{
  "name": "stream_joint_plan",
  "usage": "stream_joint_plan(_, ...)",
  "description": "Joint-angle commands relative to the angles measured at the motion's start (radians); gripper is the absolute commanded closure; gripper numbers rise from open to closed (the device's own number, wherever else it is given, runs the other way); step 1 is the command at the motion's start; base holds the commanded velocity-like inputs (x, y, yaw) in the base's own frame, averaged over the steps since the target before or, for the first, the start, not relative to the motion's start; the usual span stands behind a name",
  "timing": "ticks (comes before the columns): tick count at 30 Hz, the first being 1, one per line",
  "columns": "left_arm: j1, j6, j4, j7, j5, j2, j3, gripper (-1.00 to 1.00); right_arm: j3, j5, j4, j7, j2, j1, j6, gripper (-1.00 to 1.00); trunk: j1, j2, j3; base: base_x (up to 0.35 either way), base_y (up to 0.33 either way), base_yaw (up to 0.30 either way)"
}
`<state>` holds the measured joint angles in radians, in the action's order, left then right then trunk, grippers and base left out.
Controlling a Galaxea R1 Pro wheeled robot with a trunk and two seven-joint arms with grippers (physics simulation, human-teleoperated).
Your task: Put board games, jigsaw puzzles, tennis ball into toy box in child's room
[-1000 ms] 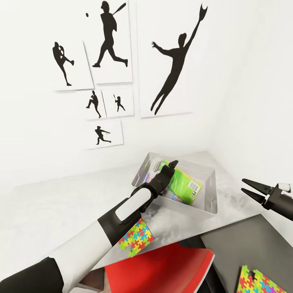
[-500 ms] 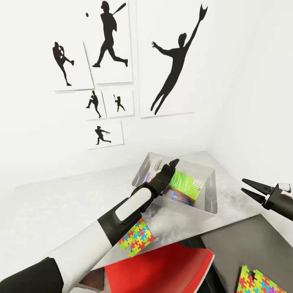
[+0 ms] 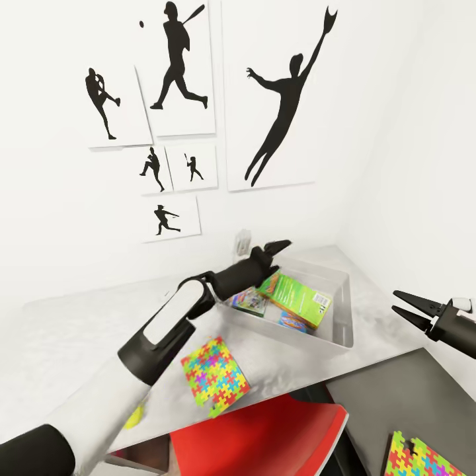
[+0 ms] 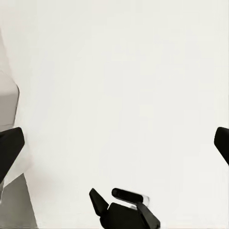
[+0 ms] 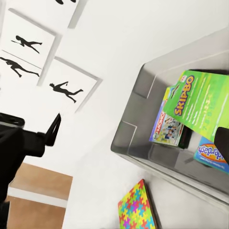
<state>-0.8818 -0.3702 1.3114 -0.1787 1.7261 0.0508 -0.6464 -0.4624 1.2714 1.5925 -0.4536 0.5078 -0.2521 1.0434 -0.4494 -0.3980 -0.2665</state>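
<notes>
A second jigsaw puzzle [image 3: 422, 458] leans at the near edge of the dark lower desk section [image 3: 396, 396], untouched. On the pale tabletop [image 3: 79, 330], a bright jigsaw puzzle [image 3: 216, 375] lies flat near the front edge, now in full view because the left arm has swung up and away from it. A yellow-green ball [image 3: 135, 415] peeks out by the arm. Further back, the toy box [image 3: 330, 327] holds the green board game [image 3: 294, 299], which has dropped from the claw and now rests tilted over two smaller games. The left gripper [image 3: 276, 248] hangs above the box's far rim, released and empty. The right gripper [image 3: 404, 305] waits spread open off the right edge. Puzzles and ball remain.
</notes>
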Motion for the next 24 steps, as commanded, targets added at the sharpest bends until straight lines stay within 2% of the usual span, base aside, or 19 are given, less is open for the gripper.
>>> stream_joint_plan(1, -0.001, -0.077, 0.006, -0.008, 0.012, -0.016, 0.036, -1.0, -0.001, -0.009, 0.0, -0.01, 0.0, -0.001, 0.004, -1.0, -0.001, -0.002, -0.002, 0.0, 0.0, 0.0)
stream_joint_plan(2, -0.001, -0.116, 0.007, -0.008, 0.013, -0.024, 0.054, -1.0, -0.001, -0.009, 0.0, -0.01, 0.0, -0.001, 0.004, -1.0, -0.001, -0.002, -0.002, 0.0, 0.0, 0.0)
stream_joint_plan(3, 0.0, -0.193, 0.01, -0.008, 0.015, -0.041, 0.093, -1.0, -0.001, -0.009, 0.0, -0.011, 0.0, -0.001, 0.004, -1.0, -0.001, -0.002, -0.002, 0.0, 0.0, 0.0)
stream_joint_plan(6, 0.0, -0.345, 0.017, -0.007, 0.017, -0.076, 0.182, -1.0, 0.0, -0.009, 0.0, -0.012, 0.0, 0.0, 0.004, -1.0, -0.001, -0.002, -0.002, 0.0, 0.0, 0.0)
stream_joint_plan(9, 0.01, -0.526, 0.022, -0.007, 0.018, -0.131, 0.312, -1.0, 0.001, -0.009, 0.0, -0.023, 0.0, 0.001, 0.004, -1.0, -0.001, -0.002, -0.002, 0.0, 0.0, 0.0)
stream_joint_plan(10, 0.014, -0.557, 0.023, -0.007, 0.018, -0.144, 0.34, -1.0, 0.001, -0.009, 0.0, -0.028, -0.001, 0.001, 0.004, -1.0, -0.001, -0.002, -0.002, 0.0, 0.0, 0.0)
stream_joint_plan(11, 0.025, -0.601, 0.025, -0.006, 0.021, -0.172, 0.394, -1.0, 0.002, -0.01, 0.0, -0.042, -0.001, 0.002, 0.004, -1.0, -0.001, -0.002, -0.002, 0.0, 0.0, 0.0)
stream_joint_plan(13, 0.041, -0.63, 0.029, -0.006, 0.03, -0.208, 0.442, -1.0, 0.002, -0.01, 0.0, -0.059, -0.002, 0.002, 0.004, -1.0, -0.001, -0.002, -0.002, 0.0, 0.0, 0.0)
stream_joint_plan(14, 0.061, -0.648, 0.035, -0.006, 0.047, -0.252, 0.48, -1.0, 0.002, -0.011, 0.0, -0.077, -0.002, 0.002, 0.004, -1.0, -0.001, -0.002, -0.002, 0.0, 0.0, 0.0)
stream_joint_plan(15, 0.071, -0.655, 0.038, -0.006, 0.059, -0.278, 0.493, -1.0, 0.002, -0.012, 0.0, -0.085, -0.002, 0.002, 0.004, -1.0, -0.001, -0.002, -0.002, 0.0, 0.0, 0.0)
stream_joint_plan(16, 0.092, -0.664, 0.043, -0.005, 0.09, -0.333, 0.513, -1.0, 0.002, -0.012, -0.001, -0.1, -0.004, 0.003, 0.004, -1.0, -0.001, -0.002, -0.002, 0.0, 0.0, 0.0)
stream_joint_plan(17, 0.101, -0.667, 0.044, -0.005, 0.107, -0.362, 0.52, -1.0, 0.002, -0.012, -0.001, -0.106, -0.006, 0.003, 0.004, -1.0, -0.001, -0.002, -0.002, 0.0, 0.0, 0.0)
stream_joint_plan(18, 0.12, -0.671, 0.047, -0.005, 0.146, -0.423, 0.531, -1.0, 0.002, -0.013, -0.001, -0.116, -0.008, 0.003, 0.004, -1.0, -0.001, -0.002, -0.002, 0.0, 0.0, 0.0)
stream_joint_plan(19, 0.13, -0.673, 0.048, -0.004, 0.166, -0.453, 0.534, -1.0, 0.002, -0.013, -0.001, -0.119, -0.009, 0.002, 0.004, -1.0, -0.001, -0.002, -0.002, 0.0, 0.0, 0.0)
stream_joint_plan(20, 0.152, -0.675, 0.049, -0.003, 0.206, -0.515, 0.54, -1.0, 0.001, -0.013, -0.001, -0.124, -0.012, 0.001, 0.004, -1.0, -0.001, -0.002, -0.002, 0.0, 0.0, 0.0)
stream_joint_plan(21, 0.165, -0.676, 0.049, -0.003, 0.224, -0.545, 0.542, -1.0, 0.0, -0.013, -0.002, -0.126, -0.012, 0.001, 0.004, -1.0, -0.001, -0.002, -0.002, 0.0, 0.0, 0.0)
stream_joint_plan(22, 0.194, -0.677, 0.048, -0.002, 0.255, -0.601, 0.545, -1.0, -0.001, -0.013, -0.002, -0.128, -0.013, 0.0, 0.004, -1.0, -0.001, -0.002, -0.002, 0.0, 0.0, 0.0)
stream_joint_plan(23, 0.21, -0.677, 0.047, -0.001, 0.267, -0.628, 0.546, -1.0, -0.002, -0.013, -0.002, -0.129, -0.014, 0.0, 0.004, -1.0, -0.001, -0.002, -0.002, 0.0, 0.0, 0.0)
stream_joint_plan(24, 0.245, -0.677, 0.046, 0.003, 0.285, -0.677, 0.55, -1.0, -0.003, -0.013, -0.002, -0.131, -0.014, -0.001, 0.004, -1.0, -0.001, -0.002, -0.002, 0.0, 0.0, 0.0)
